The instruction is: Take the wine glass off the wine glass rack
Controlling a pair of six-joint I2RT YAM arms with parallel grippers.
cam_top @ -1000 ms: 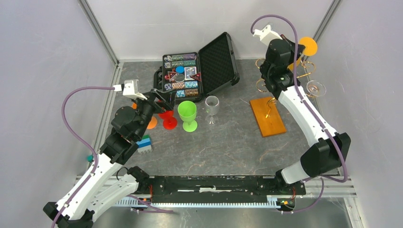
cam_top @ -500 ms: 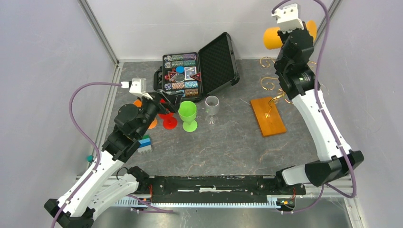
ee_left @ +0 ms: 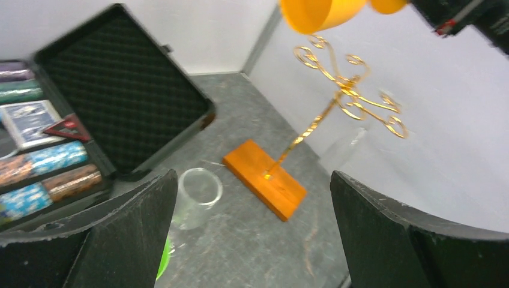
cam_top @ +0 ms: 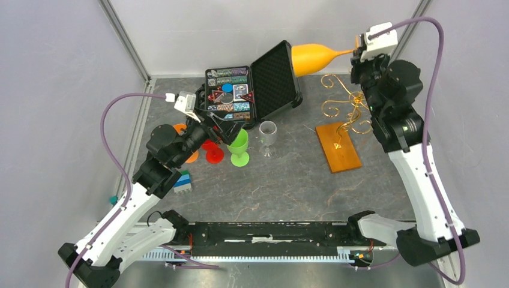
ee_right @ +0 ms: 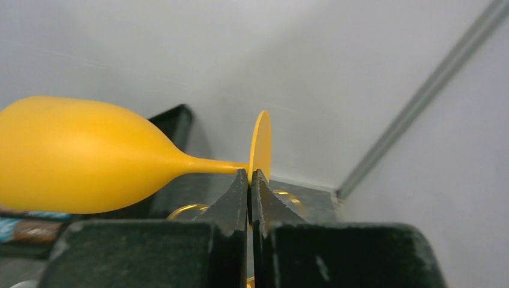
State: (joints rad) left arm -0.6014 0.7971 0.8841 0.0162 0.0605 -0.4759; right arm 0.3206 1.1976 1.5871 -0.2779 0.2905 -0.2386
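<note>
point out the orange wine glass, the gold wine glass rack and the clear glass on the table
orange wine glass (cam_top: 312, 58), top external view, on its bowl
wine glass rack (cam_top: 339, 151), top external view, on its flat orange-brown base
clear glass (cam_top: 268, 132), top external view, on its bowl

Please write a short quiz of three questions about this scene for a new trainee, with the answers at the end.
1. True or false: the orange wine glass hangs on the wine glass rack.
2. Where does the right gripper pinch the glass? A) the bowl B) the stem, next to the foot C) the rim
3. Is the left gripper open or shut?

Key: 1. False: it is held in the air, lying sideways, apart from the rack. 2. B. 3. Open, with nothing between its fingers.
</note>
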